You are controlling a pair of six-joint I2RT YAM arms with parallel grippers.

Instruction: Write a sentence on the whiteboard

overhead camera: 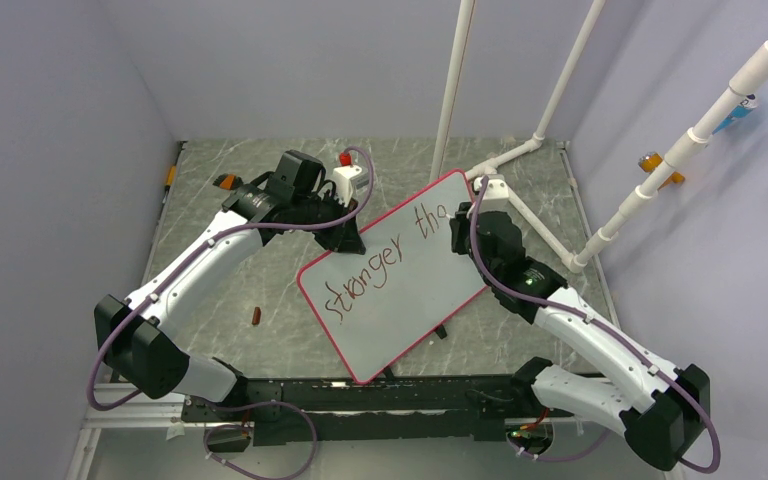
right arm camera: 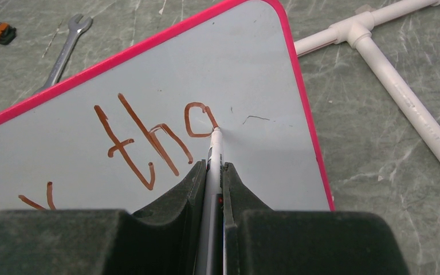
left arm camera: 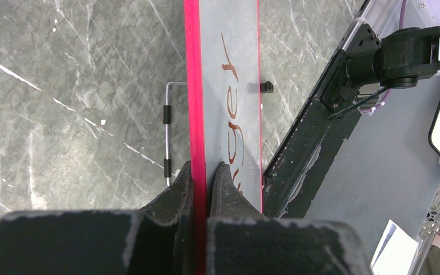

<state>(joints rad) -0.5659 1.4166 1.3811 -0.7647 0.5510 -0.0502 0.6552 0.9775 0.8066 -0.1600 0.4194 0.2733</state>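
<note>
Right wrist: my right hand (right arm camera: pixel 213 168) gripped a white marker (right arm camera: pixel 215 148), tip touching the glossy pink-rimmed whiteboard (right arm camera: pixel 149 69); my left hand (left arm camera: pixel 203 172) clamped its edge.

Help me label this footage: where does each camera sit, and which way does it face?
Top external: above, behind the robot, looking down at the table; left arm and right arm show.
Left wrist: behind the left gripper, along the whiteboard edge it clamps.
Right wrist: behind the right gripper, toward its marker tip.
All share the whiteboard's sentence.
</note>
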